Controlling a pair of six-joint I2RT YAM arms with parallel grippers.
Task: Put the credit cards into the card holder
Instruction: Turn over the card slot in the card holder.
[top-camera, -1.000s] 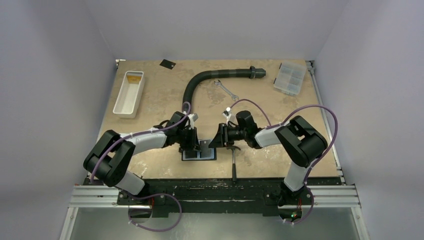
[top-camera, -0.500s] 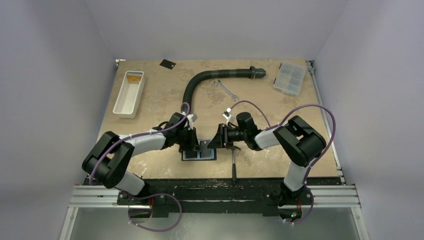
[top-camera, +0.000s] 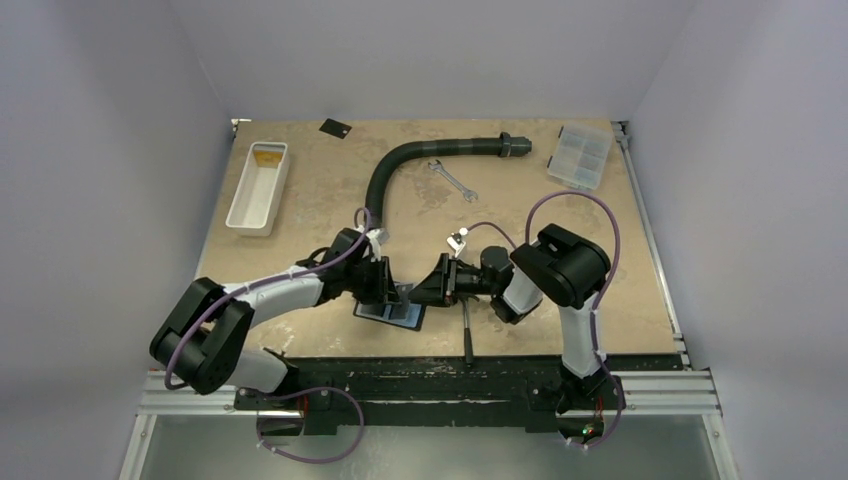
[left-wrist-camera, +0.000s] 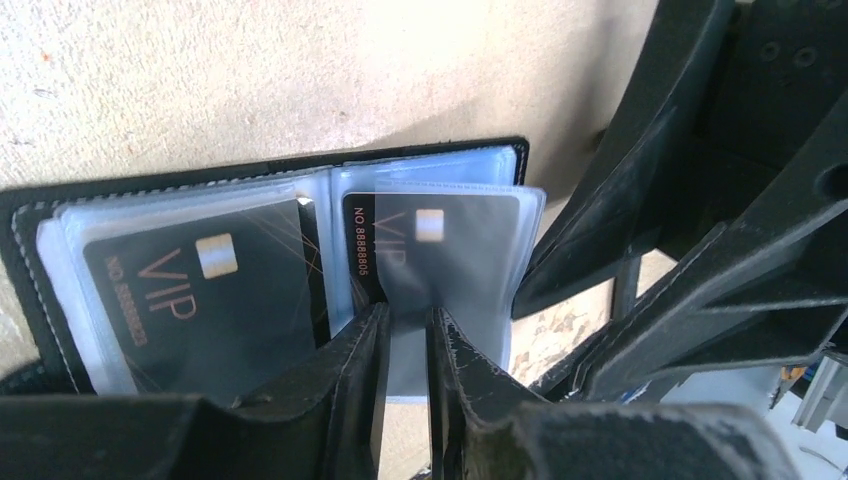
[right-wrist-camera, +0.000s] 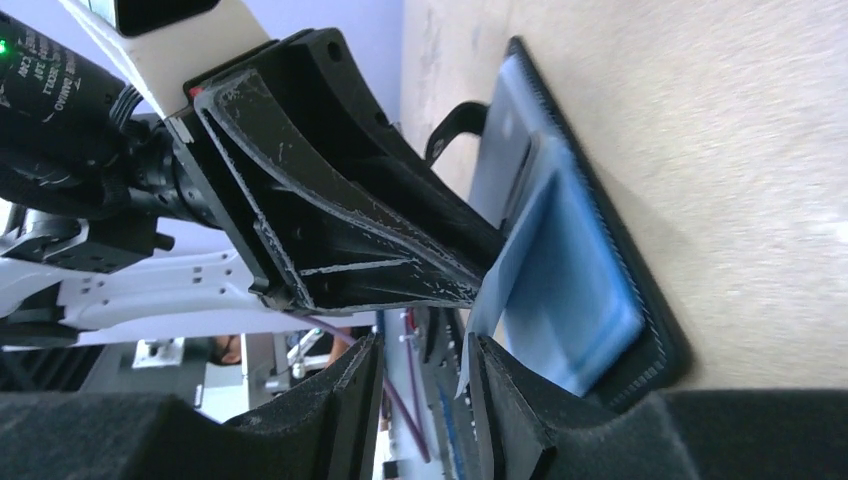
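The card holder (left-wrist-camera: 318, 200) lies open and flat on the table (left-wrist-camera: 250, 70), close to the near edge, right between my two claws. Two credit cards sit in its clear pockets, one on the left (left-wrist-camera: 200, 290) and one on the right (left-wrist-camera: 440, 240).

My left claw (left-wrist-camera: 407, 320) is open just a crack. It holds no card, and its tips are down at the right pocket. My right claw (right-wrist-camera: 425, 350) is about half open and holds nothing. The edge of the lifted clear leaf (right-wrist-camera: 560, 270) pokes into its gap.

A small dark flat thing (top-camera: 333, 127) lies at the far edge of the table. It may be one more card, but it is too small to tell.

Here is what could go wrong, I think. My two claws are very near each other, so one wrong move could bump them together. Nothing pins the holder down, so a push from a tip could slide it or flip it. If a tip catches the bent-up leaf when I pull away, it could drag the right card back out. If the leaf springs down hard, it could nudge the card too.
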